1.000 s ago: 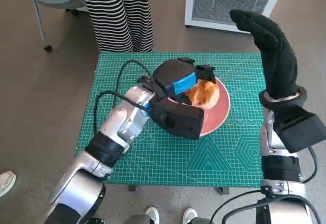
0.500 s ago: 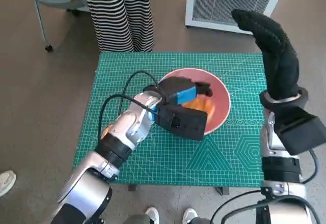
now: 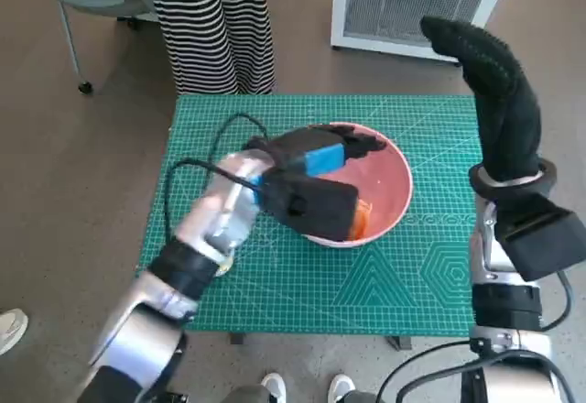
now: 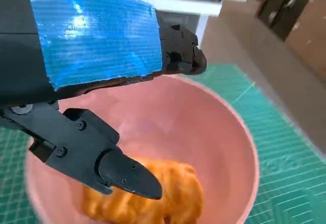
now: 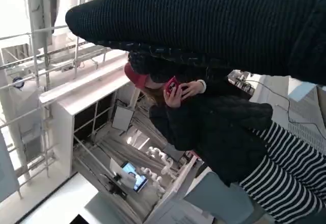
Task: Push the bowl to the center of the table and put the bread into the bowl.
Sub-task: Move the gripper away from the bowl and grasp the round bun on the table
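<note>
Left hand (image 3: pixel 316 160) is over the bowl, fingers now spread and empty; bread (image 4: pixel 147 193) sits in the bowl (image 3: pixel 389 179). Right hand (image 3: pixel 490 78) is raised at the table's right, fingers bent, holding nothing.

The right hand (image 5: pixel 214 25) in its black knitted glove lies as a thick dark band across one edge of the picture. Nothing is in it. Past the glove is a person (image 5: pixel 214 127) in a dark fuzzy jacket and striped black and white trousers. The person holds a pink phone (image 5: pixel 172 85) up by the head. A grey chair (image 5: pixel 224 198) stands beside the person. Farther off are white railings (image 5: pixel 41 61) and a small lit screen (image 5: pixel 133 175).
</note>
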`<state>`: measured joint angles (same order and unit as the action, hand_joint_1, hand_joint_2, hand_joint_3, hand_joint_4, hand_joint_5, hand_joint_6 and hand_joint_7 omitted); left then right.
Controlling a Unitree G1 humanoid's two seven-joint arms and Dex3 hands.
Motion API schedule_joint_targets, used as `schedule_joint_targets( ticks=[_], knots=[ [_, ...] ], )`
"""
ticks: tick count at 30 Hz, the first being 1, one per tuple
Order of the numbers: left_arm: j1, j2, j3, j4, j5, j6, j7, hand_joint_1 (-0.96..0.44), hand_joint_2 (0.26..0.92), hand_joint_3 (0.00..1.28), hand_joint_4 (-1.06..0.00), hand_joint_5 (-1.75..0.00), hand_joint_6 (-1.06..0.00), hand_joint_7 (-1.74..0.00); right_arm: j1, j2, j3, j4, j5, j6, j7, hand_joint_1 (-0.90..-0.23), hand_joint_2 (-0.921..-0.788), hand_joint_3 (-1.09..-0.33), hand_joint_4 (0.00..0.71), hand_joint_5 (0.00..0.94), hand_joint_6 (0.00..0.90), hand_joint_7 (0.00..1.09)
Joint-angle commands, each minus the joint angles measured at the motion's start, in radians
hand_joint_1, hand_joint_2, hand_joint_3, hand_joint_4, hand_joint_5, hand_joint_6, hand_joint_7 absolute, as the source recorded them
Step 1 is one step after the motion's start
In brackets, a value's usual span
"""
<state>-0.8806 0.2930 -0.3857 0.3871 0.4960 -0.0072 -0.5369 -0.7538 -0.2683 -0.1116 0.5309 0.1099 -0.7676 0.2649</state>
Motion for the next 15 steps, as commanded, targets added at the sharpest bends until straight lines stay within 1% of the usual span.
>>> schedule_joint_targets(
  ticks=[1, 9, 15],
  knots=[
    [0.098, 0.133, 0.104, -0.214, -0.096, 0.017, -0.106, -0.53, 0.805, 0.02, 0.0, 0.0, -0.16, -0.13, 0.019, 0.008, 0.004, -0.004, -0.012, 0.016, -0.008, -0.829, -0.921, -0.795, 0.307, 0.002, 0.021, 0.66],
    [0.249, 0.328, 0.268, -0.474, -0.199, 0.046, -0.215, -0.43, 0.801, 0.0, 0.0, 0.0, -0.19, -0.08, 0.023, 0.008, 0.0, -0.014, 0.0, 0.02, -0.002, -0.832, -0.921, -0.793, 0.309, 0.003, 0.023, 0.66],
    [0.375, 0.463, 0.338, -0.61, -0.198, 0.092, -0.271, -0.35, 0.778, 0.0, -0.01, 0.0, -0.21, -0.07, 0.02, 0.01, 0.001, -0.007, 0.003, 0.019, 0.001, -0.833, -0.921, -0.793, 0.312, 0.004, 0.023, 0.66]
  ],
)
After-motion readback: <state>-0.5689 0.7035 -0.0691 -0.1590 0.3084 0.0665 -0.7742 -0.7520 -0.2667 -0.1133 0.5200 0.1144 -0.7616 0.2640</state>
